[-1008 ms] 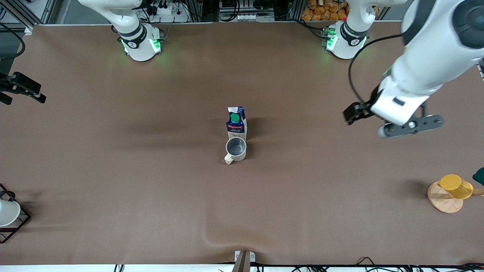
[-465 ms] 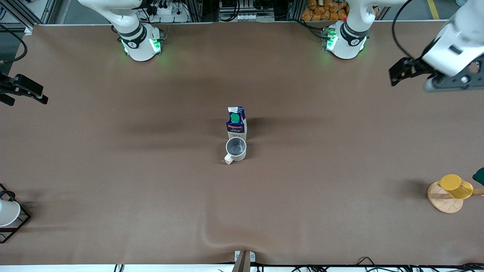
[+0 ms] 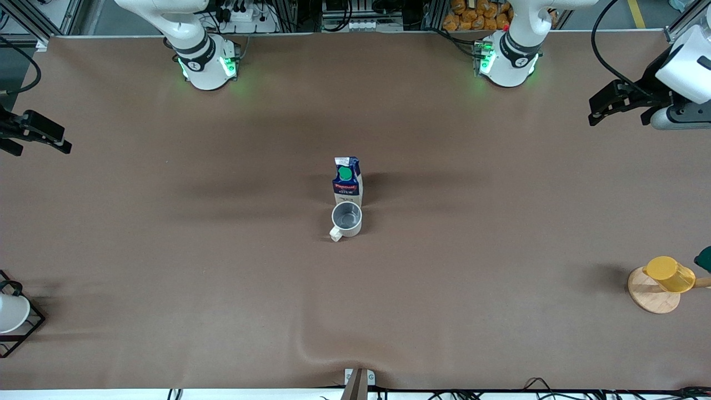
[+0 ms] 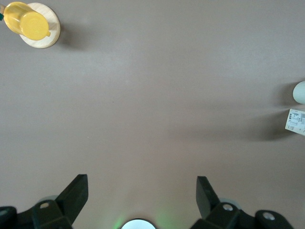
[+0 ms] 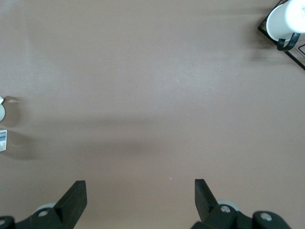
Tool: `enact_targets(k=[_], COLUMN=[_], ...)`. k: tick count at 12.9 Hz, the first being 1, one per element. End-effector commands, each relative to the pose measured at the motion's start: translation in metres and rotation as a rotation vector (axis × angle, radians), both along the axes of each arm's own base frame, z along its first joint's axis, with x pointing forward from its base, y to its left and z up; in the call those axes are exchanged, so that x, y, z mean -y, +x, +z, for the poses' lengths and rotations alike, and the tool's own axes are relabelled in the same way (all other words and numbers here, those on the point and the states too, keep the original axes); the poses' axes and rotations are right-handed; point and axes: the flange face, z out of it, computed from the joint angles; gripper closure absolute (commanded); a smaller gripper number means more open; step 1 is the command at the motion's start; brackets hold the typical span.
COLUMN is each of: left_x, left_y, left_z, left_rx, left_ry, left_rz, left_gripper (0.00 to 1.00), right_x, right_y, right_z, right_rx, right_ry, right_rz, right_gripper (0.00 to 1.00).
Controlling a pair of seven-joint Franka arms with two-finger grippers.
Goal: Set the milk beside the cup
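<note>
The milk point(image 3: 348, 182), a dark blue and white carton with a green cap, stands upright at the table's middle. The cup point(image 3: 347, 218), an off-white mug with a grey inside, stands right beside it, nearer to the front camera, handle toward the camera. My left gripper point(image 3: 617, 119) is open and empty, high over the left arm's end of the table. In the left wrist view point(image 4: 142, 183) the milk point(image 4: 296, 120) and cup point(image 4: 300, 92) show only at the frame's edge. My right gripper point(image 3: 40, 149) waits open and empty over the right arm's end point(image 5: 139, 186).
A yellow cup point(image 3: 669, 274) hangs on a wooden stand with a round base near the front at the left arm's end. A white vessel point(image 3: 11, 312) in a black wire frame stands near the front at the right arm's end. The brown cloth has a wrinkle point(image 3: 311, 344) by the front edge.
My left arm has pulled away from the table's middle toward its own end and back toward its base. The milk, the cup and the right arm have not moved.
</note>
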Motion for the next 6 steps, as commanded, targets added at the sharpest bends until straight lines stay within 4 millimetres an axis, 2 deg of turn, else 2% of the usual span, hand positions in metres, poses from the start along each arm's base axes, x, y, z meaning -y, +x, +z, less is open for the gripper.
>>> enact_targets(k=[1, 6], left_x=[0.0008, 0.0067], left_y=[-0.0004, 0.0038], left_z=[0.0028, -0.0017], left_rx=[0.012, 0.004], left_ry=[-0.016, -0.023], left_rz=[-0.018, -0.023], left_gripper=[0.0, 0.0], right_x=[-0.0018, -0.002], right_y=[0.0022, 0.002], right_z=[0.0029, 0.0028], right_rx=[-0.008, -0.009], right_ry=[-0.016, -0.014], right_rz=[-0.012, -0.015], right_gripper=[0.0, 0.0])
